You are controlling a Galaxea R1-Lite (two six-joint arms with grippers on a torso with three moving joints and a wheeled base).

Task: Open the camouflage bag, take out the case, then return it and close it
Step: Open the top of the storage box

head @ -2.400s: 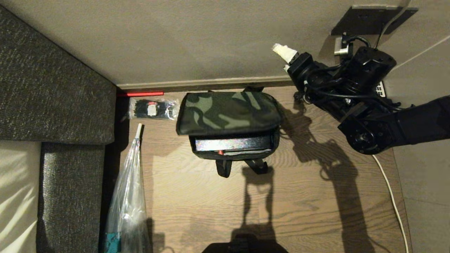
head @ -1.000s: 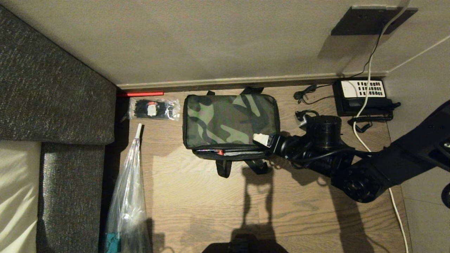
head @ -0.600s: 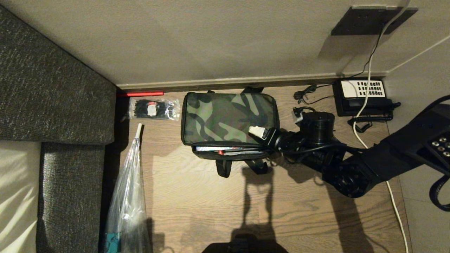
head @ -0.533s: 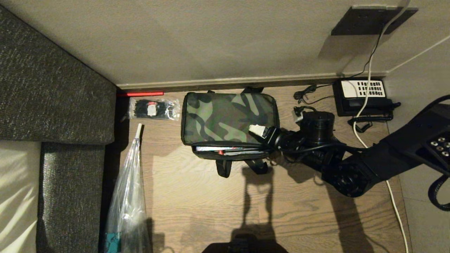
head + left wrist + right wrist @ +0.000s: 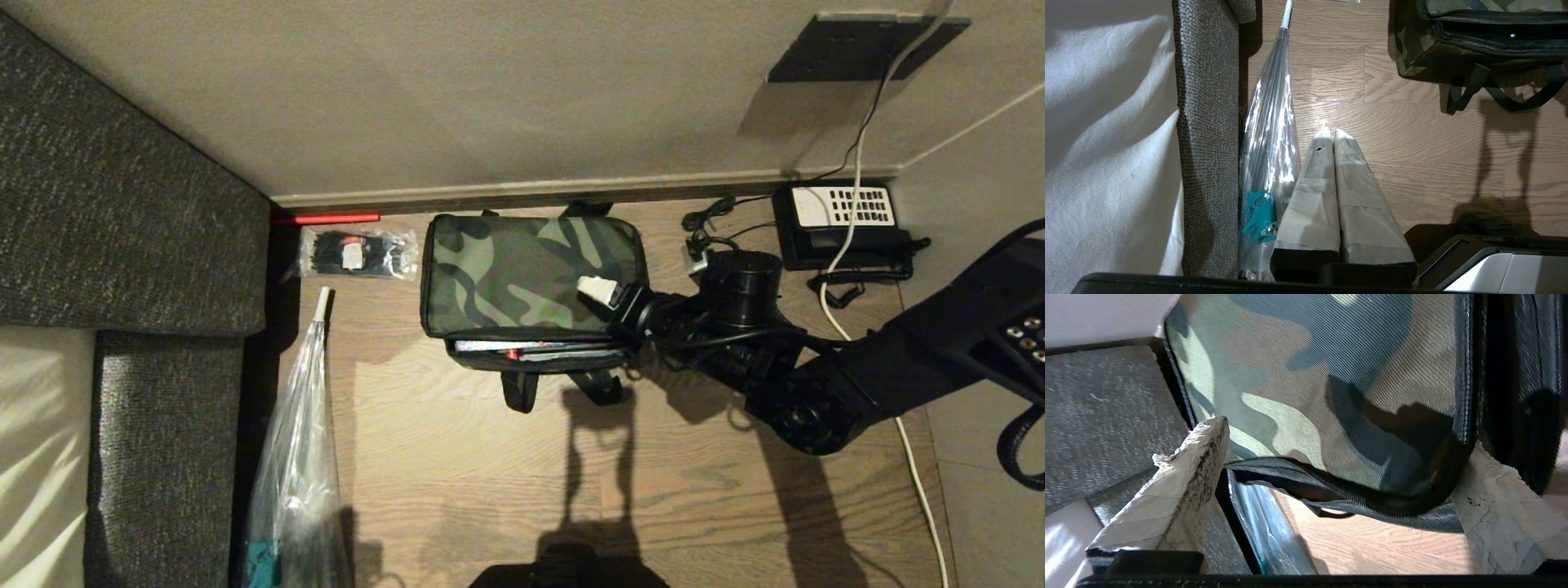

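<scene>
Camouflage bag (image 5: 531, 273) on the floor (image 5: 694, 490) at the wall edge, lid lowered, unzipped. My right end effector (image 5: 1339, 465), fingers apart, straddles its lid corner; my left end effector (image 5: 1331, 141), fingers together, hangs parked.

The case (image 5: 535, 346) shows only as a thin strip under the lowered lid of the camouflage bag (image 5: 526, 273); its handle is hidden. One finger of the right claw (image 5: 602, 296) is out of sight in the head view. The plastic-wrapped umbrella (image 5: 295, 457) runs off the bottom edge. The contents of the small packet (image 5: 355, 253) are black cable ties.
</scene>
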